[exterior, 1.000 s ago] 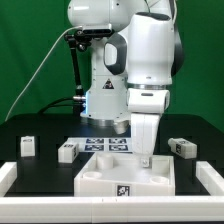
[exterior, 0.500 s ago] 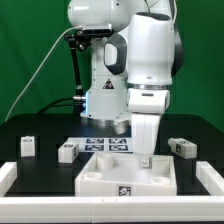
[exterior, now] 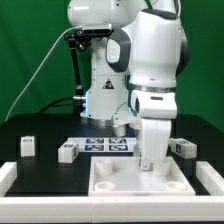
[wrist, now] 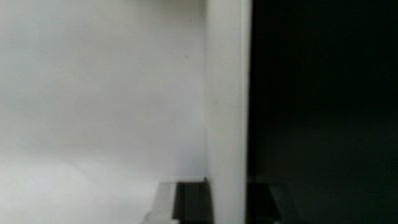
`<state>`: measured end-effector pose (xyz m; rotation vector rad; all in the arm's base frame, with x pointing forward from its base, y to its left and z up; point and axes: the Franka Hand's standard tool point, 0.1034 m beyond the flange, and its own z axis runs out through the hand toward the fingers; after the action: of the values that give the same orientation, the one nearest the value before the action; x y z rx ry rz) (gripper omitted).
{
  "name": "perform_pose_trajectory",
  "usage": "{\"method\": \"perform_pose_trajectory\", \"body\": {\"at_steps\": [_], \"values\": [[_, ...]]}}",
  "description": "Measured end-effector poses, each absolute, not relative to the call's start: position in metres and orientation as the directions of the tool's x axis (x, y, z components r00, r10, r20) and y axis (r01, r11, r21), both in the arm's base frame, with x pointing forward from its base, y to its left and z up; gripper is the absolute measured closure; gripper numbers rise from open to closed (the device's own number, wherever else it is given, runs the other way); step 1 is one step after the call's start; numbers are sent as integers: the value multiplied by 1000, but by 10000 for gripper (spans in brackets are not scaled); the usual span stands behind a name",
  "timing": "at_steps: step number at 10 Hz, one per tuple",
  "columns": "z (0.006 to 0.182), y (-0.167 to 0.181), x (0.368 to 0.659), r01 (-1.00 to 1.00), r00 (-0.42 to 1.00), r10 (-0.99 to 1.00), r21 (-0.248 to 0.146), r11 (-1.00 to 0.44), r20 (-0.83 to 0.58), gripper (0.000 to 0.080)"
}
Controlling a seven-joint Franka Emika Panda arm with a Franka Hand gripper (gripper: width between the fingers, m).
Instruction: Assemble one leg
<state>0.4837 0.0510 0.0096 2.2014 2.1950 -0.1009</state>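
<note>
Three legs, small white blocks with tags, lie on the black table: two at the exterior view's left (exterior: 28, 146) (exterior: 67, 152) and one at the right (exterior: 182, 147). My gripper (exterior: 150, 163) points down, away from all of them, at the back edge of the large flat white panel (exterior: 120, 180). In the wrist view the dark fingers (wrist: 187, 205) straddle the panel's raised rim (wrist: 228, 100), with the gripper (wrist: 228, 202) shut on that rim. The panel's flat face (wrist: 98, 100) fills one side and the black table the other.
The marker board (exterior: 105, 144) lies behind the panel, before the robot base. Low white rails (exterior: 8, 175) (exterior: 212, 176) bound the work area on both sides. A black stand with cables (exterior: 78, 60) rises at the back left.
The panel has shifted toward the exterior view's right. The tag on the panel's front face no longer shows. The legs have not moved.
</note>
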Motion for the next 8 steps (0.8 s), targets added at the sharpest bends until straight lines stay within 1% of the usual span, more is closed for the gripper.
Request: {"method": "perform_pose_trajectory", "body": {"at_steps": [3, 4, 5, 8], "values": [[10, 51, 484, 1000, -3, 998, -28, 1, -70, 739], [11, 53, 490, 999, -11, 997, -37, 8, -78, 739], [10, 53, 490, 998, -12, 996, -56, 7, -87, 739], [10, 64, 490, 998, -18, 997, -61, 13, -80, 737]]}}
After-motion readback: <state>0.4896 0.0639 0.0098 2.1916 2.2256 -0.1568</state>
